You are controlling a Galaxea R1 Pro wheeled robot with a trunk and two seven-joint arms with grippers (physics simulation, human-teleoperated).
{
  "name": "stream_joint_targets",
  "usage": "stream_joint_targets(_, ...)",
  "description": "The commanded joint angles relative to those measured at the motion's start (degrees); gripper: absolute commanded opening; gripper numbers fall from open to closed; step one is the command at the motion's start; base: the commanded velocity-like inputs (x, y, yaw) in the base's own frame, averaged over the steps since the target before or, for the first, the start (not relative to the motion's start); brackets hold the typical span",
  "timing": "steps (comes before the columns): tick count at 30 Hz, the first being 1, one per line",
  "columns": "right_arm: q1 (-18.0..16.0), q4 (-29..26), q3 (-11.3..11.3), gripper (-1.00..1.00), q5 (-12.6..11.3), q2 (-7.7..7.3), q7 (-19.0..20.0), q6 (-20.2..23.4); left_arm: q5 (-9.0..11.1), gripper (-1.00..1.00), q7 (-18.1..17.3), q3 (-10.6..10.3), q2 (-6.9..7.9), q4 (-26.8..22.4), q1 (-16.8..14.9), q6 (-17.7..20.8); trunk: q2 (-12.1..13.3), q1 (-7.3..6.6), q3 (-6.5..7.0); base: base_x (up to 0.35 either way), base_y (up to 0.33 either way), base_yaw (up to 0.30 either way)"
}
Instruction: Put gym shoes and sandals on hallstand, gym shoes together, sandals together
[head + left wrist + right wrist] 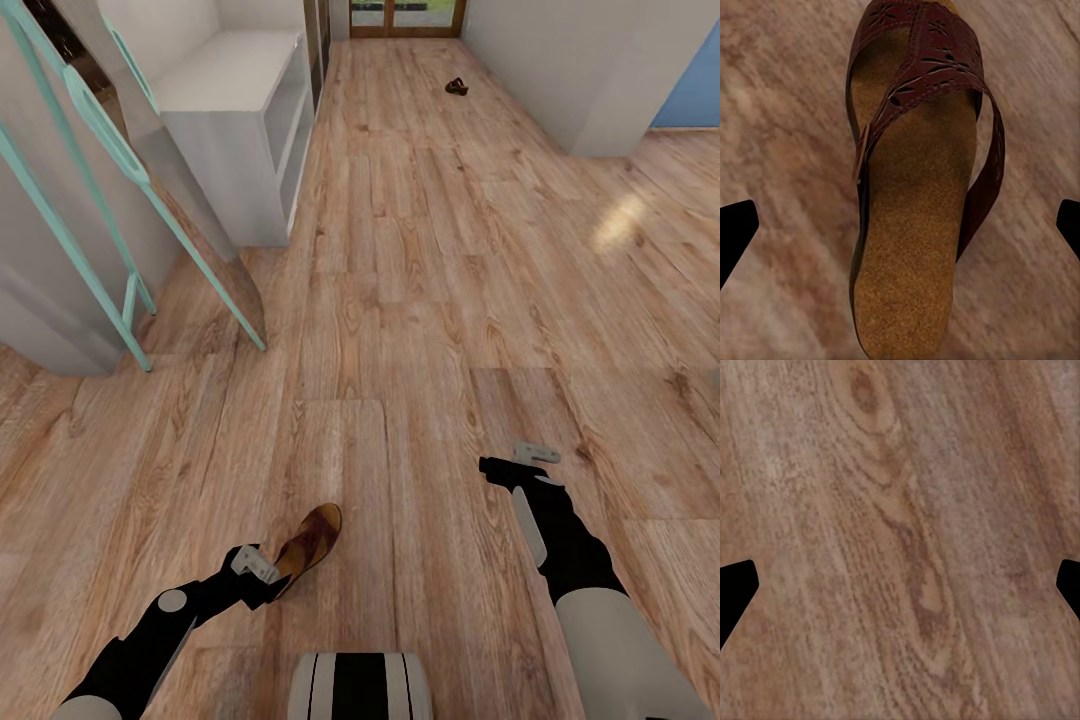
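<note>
Brown leather open sandal (pixel 919 187) lies on the wood-plank floor (pixel 420 300) right under the left gripper (pixel 262 572), lengthwise between its spread fingers; right gripper (pixel 510 465) also gapes, well apart.

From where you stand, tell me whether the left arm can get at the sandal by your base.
Probably yes. The left gripper is right at the heel end of the near sandal, and in the left wrist view the sandal lies between the wide-open fingers on bare floor, nothing blocking.
</note>
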Motion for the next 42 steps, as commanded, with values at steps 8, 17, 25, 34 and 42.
stream_joint_targets(8,0.0,-0.1,0.1,1.0,-0.5,-0.02,-0.4,0.2,-0.6,1.0,0.0,-0.1,0.03,-0.1,0.0,-0.4,0.0,-0.01,-0.03,-0.009,0.046,-0.061)
stream_joint_targets(17,0.0,-0.1,0.0,1.0,-0.5,-0.03,-0.4,0.2,-0.6,1.0,0.0,-0.1,0.03,-0.1,0.0,-0.4,0.0,-0.01,-0.03,-0.071,0.25,-0.262)
stream_joint_targets(25,0.0,-0.1,0.0,1.0,-0.5,-0.03,-0.4,0.2,-0.6,1.0,0.0,-0.1,0.03,-0.1,0.0,-0.4,0.0,-0.01,-0.03,-0.04,0.125,-0.296)
stream_joint_targets(34,0.0,-0.1,-0.1,1.0,-0.5,-0.03,-0.4,0.2,-0.6,1.0,0.1,-0.1,0.02,0.7,0.0,-0.4,0.0,-0.01,-0.03,-0.003,0.01,-0.205)
stream_joint_targets(42,0.0,-0.1,0.0,1.0,-0.5,-0.02,-0.4,0.2,-0.6,1.0,0.1,-0.1,-0.02,1.0,0.0,-0.4,0.0,-0.01,-0.03,0.0,0.0,-0.013)
